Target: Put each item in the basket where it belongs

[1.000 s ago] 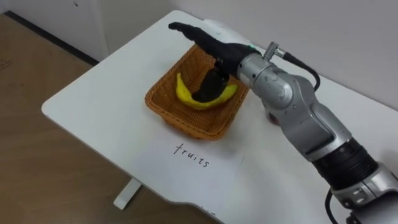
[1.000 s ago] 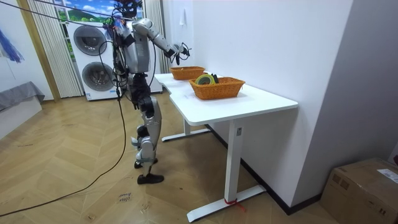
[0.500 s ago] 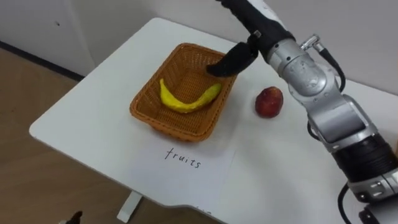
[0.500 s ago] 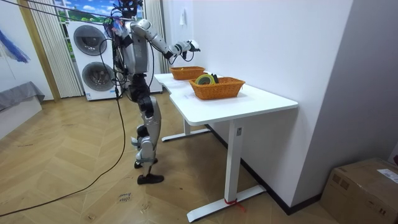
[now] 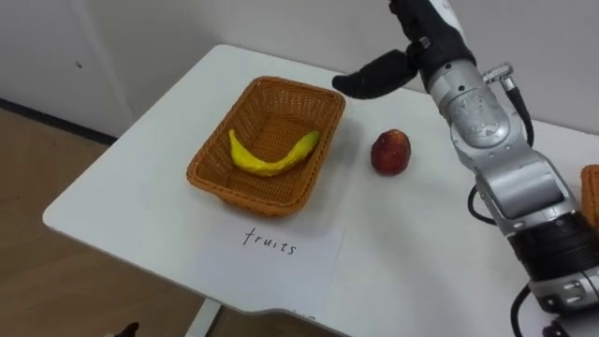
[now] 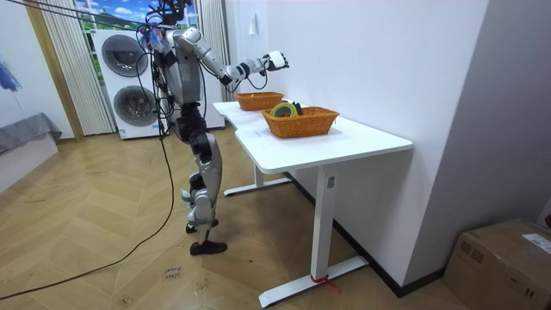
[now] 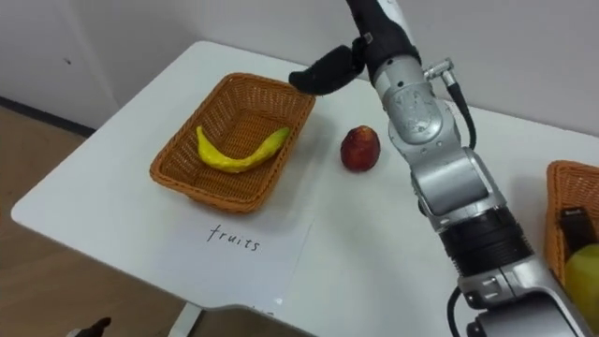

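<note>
Yellow curved banana lies inside the woven brown wicker basket. It is free of the right hand, which covered it a second ago and has since lifted above the basket's far right corner, thumb spread, holding nothing. That fruit looks sorted. The round red apple waits on the white table just right of the basket, likely next.

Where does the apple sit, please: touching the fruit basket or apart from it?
Apart. The left eye view shows a strip of bare table between the apple and the basket.
</note>
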Controlling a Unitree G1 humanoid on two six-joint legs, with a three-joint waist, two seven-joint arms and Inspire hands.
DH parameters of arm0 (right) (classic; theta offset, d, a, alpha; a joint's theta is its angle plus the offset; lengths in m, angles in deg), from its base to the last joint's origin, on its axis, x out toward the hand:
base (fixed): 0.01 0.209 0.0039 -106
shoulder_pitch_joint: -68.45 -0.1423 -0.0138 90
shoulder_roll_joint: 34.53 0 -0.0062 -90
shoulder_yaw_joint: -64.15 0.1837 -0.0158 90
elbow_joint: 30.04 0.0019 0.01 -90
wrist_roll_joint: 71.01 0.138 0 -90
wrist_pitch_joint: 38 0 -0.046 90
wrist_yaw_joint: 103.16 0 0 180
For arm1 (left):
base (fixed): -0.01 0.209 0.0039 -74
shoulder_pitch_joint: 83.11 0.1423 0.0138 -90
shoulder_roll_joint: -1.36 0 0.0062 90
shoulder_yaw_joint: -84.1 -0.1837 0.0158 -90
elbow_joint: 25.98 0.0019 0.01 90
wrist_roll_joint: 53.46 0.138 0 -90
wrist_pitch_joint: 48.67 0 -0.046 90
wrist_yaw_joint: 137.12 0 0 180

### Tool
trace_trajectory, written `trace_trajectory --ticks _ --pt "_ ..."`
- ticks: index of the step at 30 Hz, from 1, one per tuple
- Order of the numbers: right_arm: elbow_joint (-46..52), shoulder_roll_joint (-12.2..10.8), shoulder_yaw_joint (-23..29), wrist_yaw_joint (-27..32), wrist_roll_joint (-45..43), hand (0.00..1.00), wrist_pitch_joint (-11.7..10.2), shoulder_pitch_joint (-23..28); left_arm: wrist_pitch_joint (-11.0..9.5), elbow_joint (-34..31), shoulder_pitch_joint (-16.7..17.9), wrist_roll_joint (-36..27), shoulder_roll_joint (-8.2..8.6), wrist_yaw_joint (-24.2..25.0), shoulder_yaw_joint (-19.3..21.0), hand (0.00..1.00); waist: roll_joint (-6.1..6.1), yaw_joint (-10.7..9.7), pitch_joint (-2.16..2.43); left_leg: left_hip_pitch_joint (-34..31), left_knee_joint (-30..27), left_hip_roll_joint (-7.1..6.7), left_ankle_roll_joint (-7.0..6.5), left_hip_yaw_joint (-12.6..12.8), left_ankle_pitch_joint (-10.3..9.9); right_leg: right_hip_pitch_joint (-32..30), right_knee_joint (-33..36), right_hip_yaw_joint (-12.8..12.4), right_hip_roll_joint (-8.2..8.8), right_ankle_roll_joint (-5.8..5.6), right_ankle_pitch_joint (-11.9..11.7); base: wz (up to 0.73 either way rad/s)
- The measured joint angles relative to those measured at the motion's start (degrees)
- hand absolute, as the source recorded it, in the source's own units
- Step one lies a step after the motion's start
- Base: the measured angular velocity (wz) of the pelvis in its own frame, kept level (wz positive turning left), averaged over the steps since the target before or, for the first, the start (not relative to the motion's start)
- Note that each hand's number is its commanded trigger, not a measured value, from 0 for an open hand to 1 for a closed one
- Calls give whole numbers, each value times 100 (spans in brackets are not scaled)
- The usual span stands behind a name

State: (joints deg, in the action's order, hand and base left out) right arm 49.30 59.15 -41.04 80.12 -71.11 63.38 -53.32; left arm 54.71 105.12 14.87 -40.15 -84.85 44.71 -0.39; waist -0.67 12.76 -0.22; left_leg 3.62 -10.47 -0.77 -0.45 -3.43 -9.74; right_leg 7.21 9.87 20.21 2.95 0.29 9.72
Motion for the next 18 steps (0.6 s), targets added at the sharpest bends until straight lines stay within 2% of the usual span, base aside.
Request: trace_trajectory --ticks 5,13,18 --pt "-32 -17 121 121 277 0 11 100 39 -1 -6 88 31 -9 -14 0 -5 -162 3 -27 -25 -7 -1 26 1 -30 -10 -37 -1 1 1 -1" --pt "-255 -17 309 350 266 0 20 100 42 1 -94 84 32 -25 -15 0 -22 -245 14 -27 -11 -1 -2 94 1 -53 -13 -143 -16 1 1 -1" --pt "-254 -76 369 468 278 0 20 104 42 1 -103 90 32 -11 -12 0 -51 -322 39 -34 -11 10 -3 157 1 -65 -5 -151 -16 2 0 0"
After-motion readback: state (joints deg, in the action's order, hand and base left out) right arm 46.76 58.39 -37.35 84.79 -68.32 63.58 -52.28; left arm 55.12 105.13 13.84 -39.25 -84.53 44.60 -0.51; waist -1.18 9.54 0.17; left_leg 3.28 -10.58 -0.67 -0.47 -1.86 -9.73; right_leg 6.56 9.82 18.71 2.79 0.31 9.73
